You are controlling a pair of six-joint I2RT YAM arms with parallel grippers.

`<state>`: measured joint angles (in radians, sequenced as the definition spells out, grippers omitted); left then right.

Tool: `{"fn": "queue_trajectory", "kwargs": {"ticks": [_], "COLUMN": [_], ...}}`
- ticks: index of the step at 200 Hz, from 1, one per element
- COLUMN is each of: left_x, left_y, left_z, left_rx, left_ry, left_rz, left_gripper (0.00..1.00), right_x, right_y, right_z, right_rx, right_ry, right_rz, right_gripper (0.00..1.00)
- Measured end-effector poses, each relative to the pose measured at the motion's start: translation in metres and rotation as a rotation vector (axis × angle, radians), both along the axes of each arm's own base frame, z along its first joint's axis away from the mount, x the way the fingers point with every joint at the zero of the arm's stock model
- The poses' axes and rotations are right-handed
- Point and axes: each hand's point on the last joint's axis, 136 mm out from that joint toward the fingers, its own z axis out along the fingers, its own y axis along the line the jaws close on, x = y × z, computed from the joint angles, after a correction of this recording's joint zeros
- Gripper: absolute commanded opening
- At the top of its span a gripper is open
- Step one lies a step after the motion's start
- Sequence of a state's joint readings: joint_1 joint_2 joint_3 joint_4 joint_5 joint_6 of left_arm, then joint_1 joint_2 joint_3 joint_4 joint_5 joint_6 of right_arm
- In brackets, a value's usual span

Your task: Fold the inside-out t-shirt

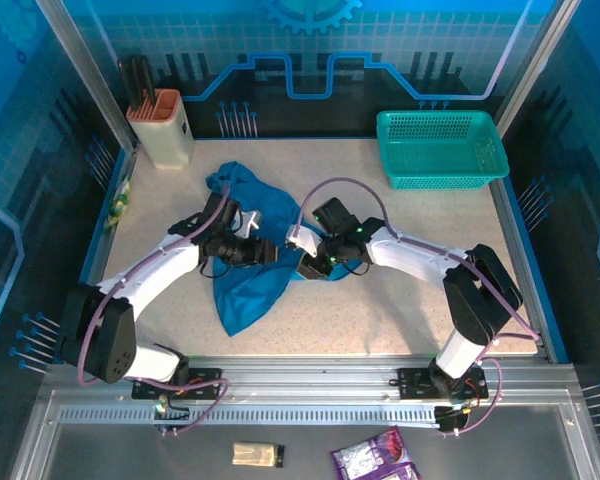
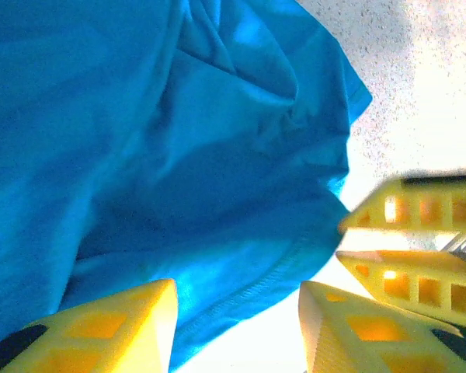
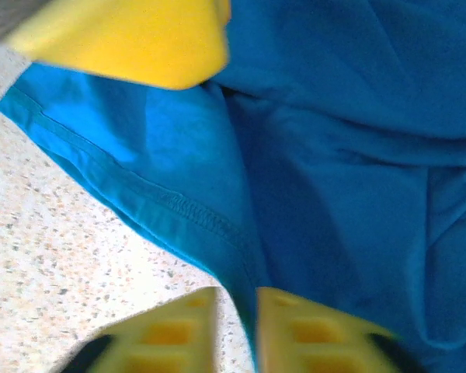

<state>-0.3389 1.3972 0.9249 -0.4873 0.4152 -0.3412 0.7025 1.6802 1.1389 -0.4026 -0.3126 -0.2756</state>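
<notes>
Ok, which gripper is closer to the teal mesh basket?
Right. The right gripper is at the t-shirt, diagonally in front of the basket; the left gripper is beside it, farther left.

A crumpled blue-teal cloth t-shirt [image 2: 179, 155] spreads over the speckled pale tabletop [image 2: 427, 93]. Its stitched hem crosses between the left gripper [image 2: 237, 299]'s parted yellow fingers.
</notes>
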Motion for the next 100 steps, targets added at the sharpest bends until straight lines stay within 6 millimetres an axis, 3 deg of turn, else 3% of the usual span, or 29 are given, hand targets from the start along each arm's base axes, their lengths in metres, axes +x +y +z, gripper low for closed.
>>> {"fn": "queue_trajectory", "kwargs": {"ticks": [38,75,100], "left_x": [-0.008,-0.01,-0.009], "left_y": [0.002,0.005,0.004], "left_z": [-0.015,-0.021,-0.02], "left_rx": [0.031,0.039,0.035], "left_ry": [0.026,0.041,0.042], "left_rz": [0.018,0.035,0.043], "left_gripper": [0.45,0.45,0.45], "right_x": [-0.006,-0.007,-0.012], "right_y": [-0.008,-0.036,-0.037], "right_z": [-0.018,-0.045,-0.052], "right_rx": [-0.045,-0.196,-0.245], "right_ry": [0.06,0.014,-0.019], "right_rz": [-0.04,-0.049,0.012], "right_gripper": [0.26,0.33,0.39]}}
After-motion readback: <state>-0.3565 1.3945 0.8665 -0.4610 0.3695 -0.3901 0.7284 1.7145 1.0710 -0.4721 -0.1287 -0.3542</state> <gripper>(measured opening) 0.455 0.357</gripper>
